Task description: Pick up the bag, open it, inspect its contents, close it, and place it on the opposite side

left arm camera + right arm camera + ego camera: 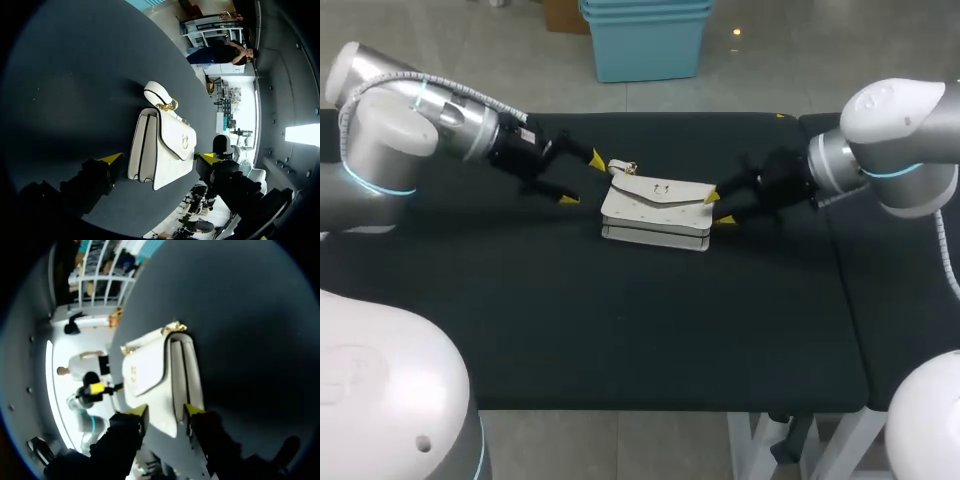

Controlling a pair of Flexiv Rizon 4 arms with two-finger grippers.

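We judge the main risk to be a poor hold at the pick-up. The white leather flap bag (655, 208) lies flat near the middle of the black surface (620, 320). A grip on only one narrow end could let its smooth side slip, or let the bag swing and sag once it leaves the surface. If either claw pushes sideways instead, the bag would probably slide across the cloth rather than rise. The short white strap with gold links (156, 92) lies loose at the end nearer our left claw (582, 179) and could snag on a tip. A grip across the flap and its gold clasp (186, 141) would pin shut the part we must open.

Our left claw is spread wide and holds nothing, with its yellow tips near the strap end of the bag. Our right claw (718, 209) sits astride the opposite end, right against it. We cannot tell whether it is clamped there or merely resting against the bag.
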